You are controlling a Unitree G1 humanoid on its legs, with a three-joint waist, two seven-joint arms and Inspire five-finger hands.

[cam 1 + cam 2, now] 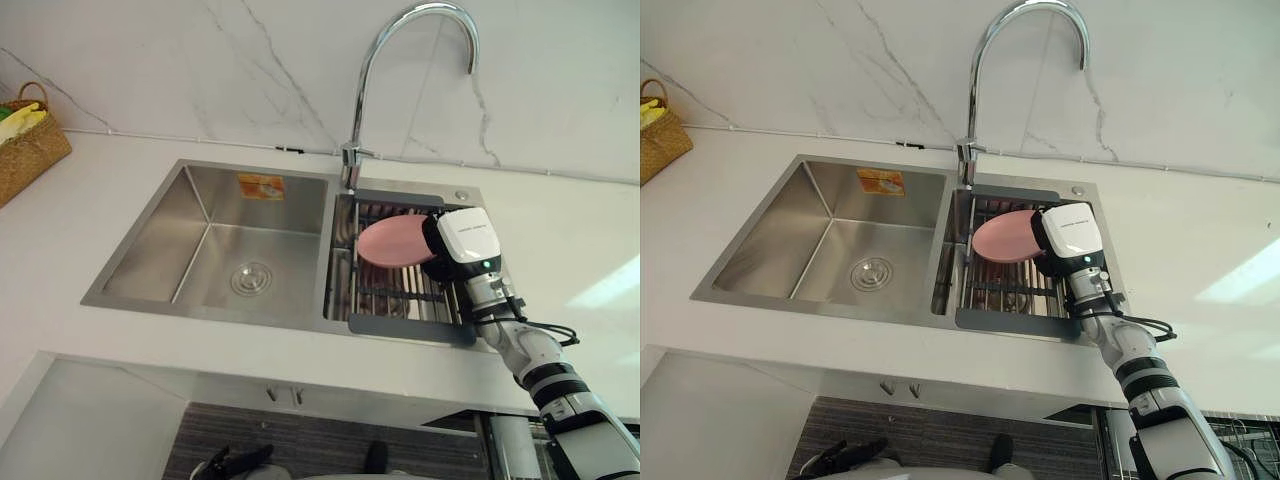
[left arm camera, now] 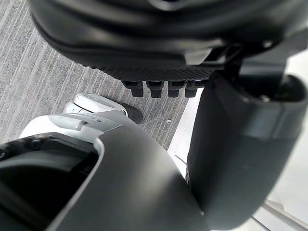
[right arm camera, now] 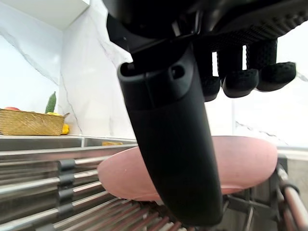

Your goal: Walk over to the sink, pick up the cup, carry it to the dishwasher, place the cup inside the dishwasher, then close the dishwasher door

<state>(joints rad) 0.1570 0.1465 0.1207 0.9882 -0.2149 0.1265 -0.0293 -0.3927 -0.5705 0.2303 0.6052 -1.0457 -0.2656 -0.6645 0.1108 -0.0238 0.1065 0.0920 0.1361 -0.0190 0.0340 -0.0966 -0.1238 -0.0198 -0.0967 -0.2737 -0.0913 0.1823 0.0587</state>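
Over the rack (image 1: 400, 300) in the right basin of the sink (image 1: 150, 250), the right hand (image 3: 173, 144) brackets the tipped pink cup (image 1: 395, 240), thumb before it, fingers (image 3: 238, 82) loosely bent above, not yet closed; it should drop lower and squeeze across the rim before lifting. The right wrist view reveals that gap, which the head views hide, though thumb contact is hard to judge; the left hand (image 2: 144, 48) is open.

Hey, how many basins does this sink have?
2. The larger left basin with a round drain, and the smaller right basin under the tap, with a rack holding a pink dish.
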